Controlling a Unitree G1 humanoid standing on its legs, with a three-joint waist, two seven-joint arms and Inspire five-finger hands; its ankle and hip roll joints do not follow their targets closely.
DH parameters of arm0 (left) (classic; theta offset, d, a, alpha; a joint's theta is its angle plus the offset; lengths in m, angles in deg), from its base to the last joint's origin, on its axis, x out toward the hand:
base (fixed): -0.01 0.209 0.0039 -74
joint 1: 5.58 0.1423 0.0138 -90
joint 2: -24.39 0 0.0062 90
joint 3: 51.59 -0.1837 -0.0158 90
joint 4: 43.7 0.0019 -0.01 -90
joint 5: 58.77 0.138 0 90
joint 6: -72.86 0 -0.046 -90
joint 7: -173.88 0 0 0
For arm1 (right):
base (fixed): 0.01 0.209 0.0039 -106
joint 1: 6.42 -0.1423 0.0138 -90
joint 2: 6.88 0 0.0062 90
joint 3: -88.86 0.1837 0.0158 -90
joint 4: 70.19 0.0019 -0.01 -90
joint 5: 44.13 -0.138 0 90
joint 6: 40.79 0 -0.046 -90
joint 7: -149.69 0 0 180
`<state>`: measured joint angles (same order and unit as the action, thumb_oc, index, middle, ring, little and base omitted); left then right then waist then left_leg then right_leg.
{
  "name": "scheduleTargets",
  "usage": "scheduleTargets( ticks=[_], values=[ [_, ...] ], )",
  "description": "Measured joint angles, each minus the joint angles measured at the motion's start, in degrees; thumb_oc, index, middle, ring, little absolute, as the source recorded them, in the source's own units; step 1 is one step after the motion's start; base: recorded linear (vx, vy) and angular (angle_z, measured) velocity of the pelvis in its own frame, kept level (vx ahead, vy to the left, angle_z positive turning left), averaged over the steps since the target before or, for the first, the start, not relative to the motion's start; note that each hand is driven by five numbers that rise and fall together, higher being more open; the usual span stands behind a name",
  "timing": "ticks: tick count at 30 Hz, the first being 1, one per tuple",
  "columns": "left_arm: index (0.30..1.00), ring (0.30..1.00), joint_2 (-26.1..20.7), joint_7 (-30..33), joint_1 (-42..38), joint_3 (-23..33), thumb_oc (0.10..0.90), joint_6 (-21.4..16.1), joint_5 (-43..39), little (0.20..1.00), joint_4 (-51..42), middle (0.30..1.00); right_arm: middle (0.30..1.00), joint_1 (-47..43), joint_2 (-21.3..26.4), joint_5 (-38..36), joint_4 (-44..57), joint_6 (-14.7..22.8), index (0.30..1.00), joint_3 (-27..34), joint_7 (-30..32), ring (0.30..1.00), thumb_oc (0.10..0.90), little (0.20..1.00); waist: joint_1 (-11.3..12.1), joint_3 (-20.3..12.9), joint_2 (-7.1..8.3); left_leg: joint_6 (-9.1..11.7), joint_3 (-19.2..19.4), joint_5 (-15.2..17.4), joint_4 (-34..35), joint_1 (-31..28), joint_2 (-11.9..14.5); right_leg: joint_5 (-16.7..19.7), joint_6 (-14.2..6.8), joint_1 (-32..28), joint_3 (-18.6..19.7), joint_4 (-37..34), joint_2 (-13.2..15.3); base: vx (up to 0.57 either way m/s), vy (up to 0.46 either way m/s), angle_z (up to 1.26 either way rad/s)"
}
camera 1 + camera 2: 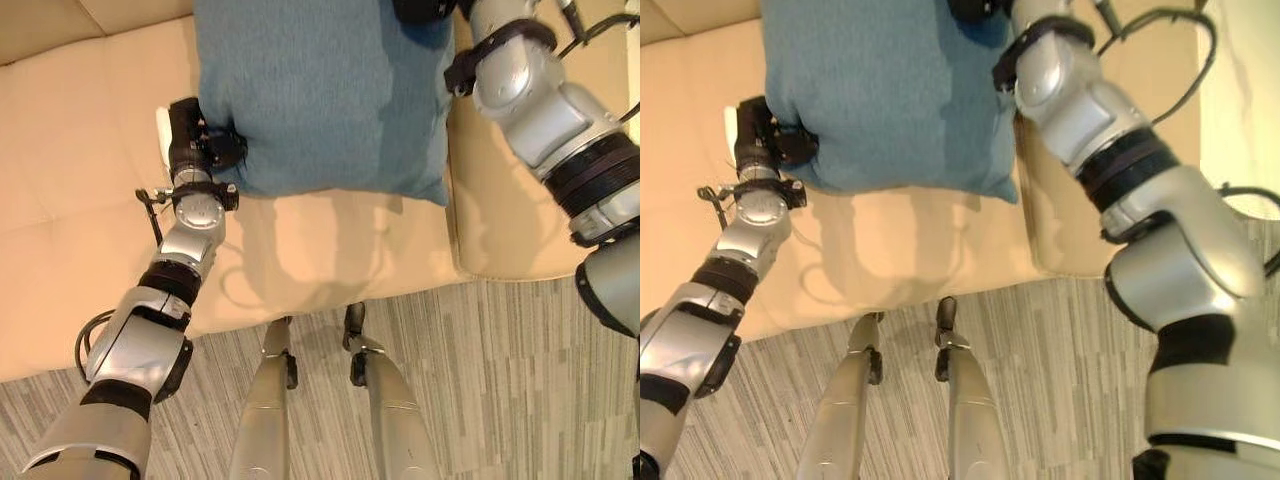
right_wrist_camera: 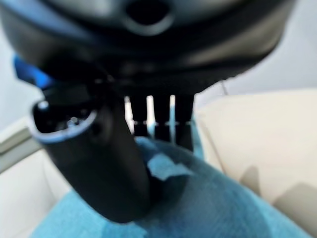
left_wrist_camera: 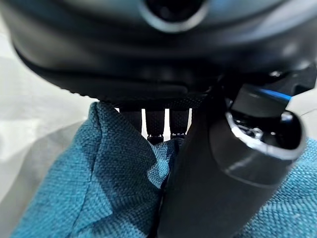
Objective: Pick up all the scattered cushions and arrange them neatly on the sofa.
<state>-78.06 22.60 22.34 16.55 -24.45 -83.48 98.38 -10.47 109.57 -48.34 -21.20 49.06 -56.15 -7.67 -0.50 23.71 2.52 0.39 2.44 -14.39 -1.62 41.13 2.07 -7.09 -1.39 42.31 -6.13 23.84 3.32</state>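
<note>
I have the blue cushion (image 1: 320, 95) pinched between both robot hands, left robot hand (image 1: 205, 140) and right robot hand (image 2: 99, 163), on the sofa (image 1: 80, 180) seat.

A blue cushion (image 1: 320, 95) lies on the beige sofa (image 1: 70, 200) seat.

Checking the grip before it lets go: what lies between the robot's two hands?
The blue cushion spans the stretch, over the beige sofa. The left hand pinches its left edge, the right hand its right; the eye views show this.
</note>
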Motion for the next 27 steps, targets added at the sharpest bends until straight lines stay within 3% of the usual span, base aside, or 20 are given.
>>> scheduleTargets(
  ticks=[2, 6, 10, 14, 17, 18, 19, 21, 22, 23, 24, 25, 27],
  values=[
    [0.3, 0.3, -0.8, 0.4, 0.0, -0.1, 0.4, 0.0, 0.1, 0.3, -1.2, 0.3, 0.3, -0.1, 1.9, 1.4, 3.0, 0.0, 0.3, -1.1, 0.2, 0.3, 0.4, 0.3, -0.2, 0.4, 0.75, -0.4, 0.0, -0.3, 0.0, -0.4, -0.1, 0.0, 0.0, -0.5, 0.1, 0.0, 0.1, 0.08, 0.007, 0.02],
    [0.3, 0.3, -2.0, 1.4, 0.3, -0.1, 0.4, 0.2, 0.1, 0.3, -3.7, 0.3, 0.3, -0.2, 3.3, 1.7, 4.5, -0.1, 0.3, -1.1, 0.2, 0.3, 0.4, 0.3, -0.4, 4.9, 2.27, -1.3, 0.0, -1.0, 0.0, -5.6, -0.1, 0.0, 0.0, -4.6, 0.3, 2.1, 0.3, 0.08, 0.004, 0.05],
    [0.3, 0.3, -3.3, 5.9, 1.4, 0.7, 0.4, 0.2, 1.2, 0.3, -9.9, 0.3, 0.3, -0.2, 5.0, 2.7, 7.7, -0.2, 0.3, 0.5, 0.7, 0.3, 0.4, 0.3, -0.2, 5.0, 2.48, -1.4, -0.2, -1.0, -0.1, -9.2, 0.1, -0.3, -0.4, -8.2, 0.0, 2.5, 0.1, 0.06, -0.013, 0.02],
    [0.3, 0.3, -4.9, 11.6, 0.7, 4.6, 0.4, 0.0, 9.4, 0.3, -16.9, 0.3, 0.3, -2.6, 5.5, 3.9, 8.4, -0.1, 0.3, 4.0, 4.5, 0.3, 0.4, 0.3, -0.2, 5.0, 2.48, -1.3, -1.0, -1.0, -1.3, -10.3, 0.2, -0.9, -0.3, -11.5, -0.1, -0.1, -0.3, 0.05, -0.027, 0.02],
    [0.3, 0.3, -4.8, 16.4, -0.8, 5.2, 0.4, 0.0, 15.0, 0.3, -16.6, 0.3, 0.3, -3.6, 4.6, 4.7, 8.0, 0.9, 0.3, 4.9, 6.7, 0.3, 0.4, 0.3, -0.2, 3.8, 2.26, -1.0, -1.7, -0.8, -1.7, -9.9, 0.5, -1.0, 0.1, -11.7, -0.7, -0.6, -0.6, 0.01, -0.039, 0.03],
    [0.3, 0.3, -4.7, 17.6, -1.6, 5.1, 0.4, 0.0, 16.1, 0.3, -15.8, 0.3, 0.3, -4.2, 4.0, 5.1, 7.6, 1.1, 0.3, 5.0, 7.5, 0.3, 0.4, 0.3, -0.2, 2.2, 1.57, 0.2, -2.2, 0.0, -1.7, -8.3, 1.0, -1.0, 0.4, -10.0, -1.3, -0.4, -1.0, 0.0, 0.0, 0.0],
    [0.3, 0.3, -4.4, 18.7, -4.4, 4.0, 0.4, 0.0, 16.7, 0.3, -12.3, 0.3, 0.3, -5.5, 3.0, 5.5, 6.0, 2.2, 0.3, 4.9, 8.6, 0.3, 0.4, 0.3, 0.1, 1.5, 0.96, 1.6, -2.9, 0.7, -1.6, -6.9, 1.6, -0.9, 0.9, -8.1, -1.5, 0.6, -1.5, 0.0, 0.0, 0.0],
    [0.3, 0.3, -2.2, 18.8, -9.9, 3.7, 0.4, 0.7, 16.1, 0.3, -3.3, 0.3, 0.3, -7.9, -0.9, 5.6, 1.2, 2.5, 0.3, 3.2, 9.2, 0.3, 0.4, 0.3, 1.2, 1.6, 0.96, 2.2, -2.9, 0.0, -1.7, -5.5, 1.8, -0.3, 1.6, -6.3, -1.5, 1.3, -1.7, -0.03, -0.032, -0.04],
    [0.328, 0.328, -1.6, 18.8, -11.9, 2.1, 0.419, 1.3, 15.7, 0.328, 2.2, 0.328, 0.9, -8.1, -3.1, 5.6, -1.7, 3.0, 0.9, 1.7, 9.1, 0.9, 0.8, 0.9, 1.4, 1.6, 0.97, 2.2, -3.1, -0.1, -1.7, -5.5, 1.8, -0.3, 1.7, -6.3, -1.6, 1.5, -1.8, -0.04, -0.02, 0.01],
    [0.556, 0.556, -1.6, 18.3, -12.7, 1.0, 0.571, 1.8, 15.5, 0.556, 5.5, 0.556, 0.9, -8.0, -4.9, 5.6, -3.8, 3.3, 0.9, 0.8, 9.1, 0.9, 0.8, 0.9, 1.4, 1.5, 1.06, 2.2, -3.2, -0.1, -1.7, -5.4, 1.8, -0.3, 1.7, -6.3, -1.7, 1.5, -1.8, -0.04, -0.01, 0.05],
    [0.688, 0.688, -1.3, 18.2, -13.2, 0.1, 0.659, 2.6, 14.9, 0.688, 8.9, 0.688, 0.9, -7.5, -7.6, 5.5, -6.0, 3.4, 0.9, 0.3, 9.0, 0.9, 0.8, 0.9, 1.4, 1.3, 1.2, 2.3, -3.2, -0.1, -1.6, -5.1, 1.9, -0.3, 1.7, -5.8, -1.7, 1.5, -1.8, -0.05, 0.005, 0.0],
    [0.9, 0.9, -0.8, 18.2, -13.8, 0.2, 0.8, 2.8, 13.8, 0.9, 11.7, 0.9, 0.9, -6.6, -9.5, 5.3, -7.2, 3.6, 0.9, 0.8, 9.1, 0.9, 0.8, 0.9, 1.7, 1.1, 1.24, 2.3, -3.1, -0.2, -1.6, -4.4, 1.9, -0.3, 1.7, -5.1, -1.6, 1.5, -1.8, -0.05, 0.009, -0.02],
    [0.9, 0.9, -0.8, 17.0, -15.5, -0.3, 0.8, 5.9, 12.6, 0.9, 17.8, 0.9, 0.9, -4.7, -14.5, 3.4, -11.1, 4.0, 0.9, 1.9, 8.9, 0.9, 0.8, 0.9, 1.9, 1.2, 1.37, 2.4, -3.1, -0.6, -1.5, -2.4, 2.1, 0.0, 1.9, -3.2, -1.7, 1.3, -2.1, -0.02, 0.009, -0.01]
  ],
)
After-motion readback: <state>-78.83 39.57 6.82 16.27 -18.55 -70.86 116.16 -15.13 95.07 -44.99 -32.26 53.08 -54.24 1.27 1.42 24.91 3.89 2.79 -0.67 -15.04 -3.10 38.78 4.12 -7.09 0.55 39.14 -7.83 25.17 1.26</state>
